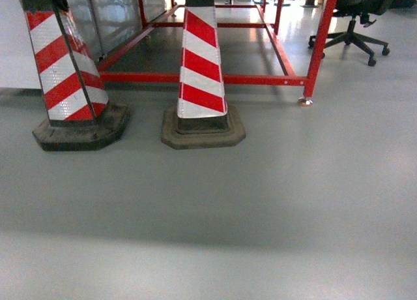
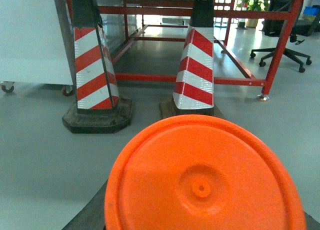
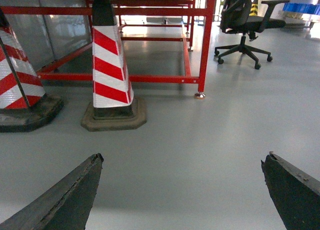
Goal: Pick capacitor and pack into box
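— Orange disc [image 2: 202, 182] fills our left wrist view, held in the left gripper.
— Our right gripper [image 3: 182, 190] hangs spread over bare floor [image 1: 260, 202]; box is nowhere in view, and we cannot tell whether either arm is nearer to it or to the capacitor.

Right hand [image 3: 182, 190] held level above the floor, both dark fingers [image 3: 65, 197] spread wide, nothing between them; left hand's fingers partly visible in its wrist view; neither arm shows in head view

You see a glossy, smooth orange plastic disc [image 2: 202, 182], a satin grey floor [image 1: 260, 202], and a red painted metal frame [image 1: 319, 45].
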